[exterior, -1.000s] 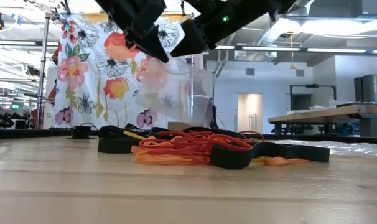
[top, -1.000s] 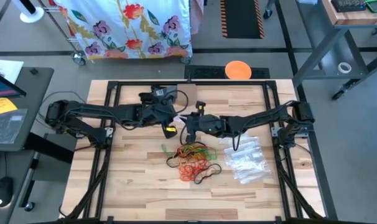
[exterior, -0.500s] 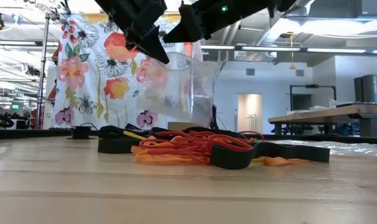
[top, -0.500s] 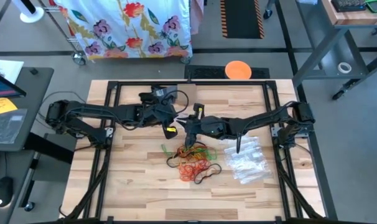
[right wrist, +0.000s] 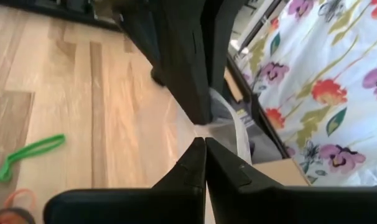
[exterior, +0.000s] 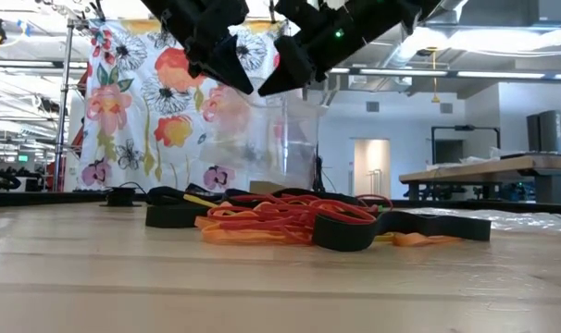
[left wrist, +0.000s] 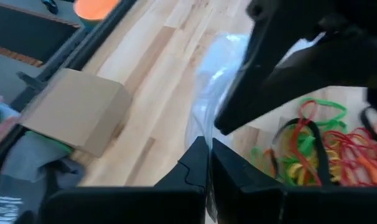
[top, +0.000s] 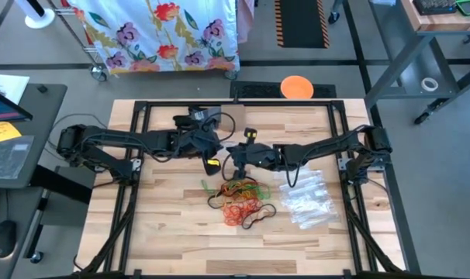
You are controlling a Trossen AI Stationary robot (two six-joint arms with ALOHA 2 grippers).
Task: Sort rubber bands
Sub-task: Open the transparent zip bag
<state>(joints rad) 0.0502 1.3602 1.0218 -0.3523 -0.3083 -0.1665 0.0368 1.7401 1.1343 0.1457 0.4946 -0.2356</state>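
A pile of rubber bands (top: 241, 201) in red, orange, green, yellow and black lies on the wooden table, also in the low view (exterior: 290, 217). Above the pile's far side hangs a clear plastic bag (exterior: 276, 139). My left gripper (exterior: 232, 72) and my right gripper (exterior: 288, 72) are both shut on the bag's top, close together. From above they meet near the table's middle, left gripper (top: 216, 157) and right gripper (top: 235, 159). One green band (right wrist: 30, 155) lies apart from the pile. My left gripper pinches the bag's upper edge (left wrist: 200, 127) between its two shut fingers. It comes slanting down from the table's left. The bag hangs below it. One layer or both, I cannot tell. My right gripper pinches the bag's upper edge (right wrist: 204, 132) between its shut fingers, right beside my left gripper. It comes slanting down from the table's right. The bag hangs below, its lower end close above the rubber bands.
A heap of more clear bags (top: 309, 200) lies to the right of the pile. A cardboard box (left wrist: 73, 118) stands at the far edge, with an orange disc (top: 296, 87) beyond it. Bare wood lies toward the near edge.
My right gripper has shifted a little at the bag's top, dipping toward the pile and coming back. Half a second ago the bag bulged wide; it now hangs narrower between the two grippers. My left gripper has kept its place.
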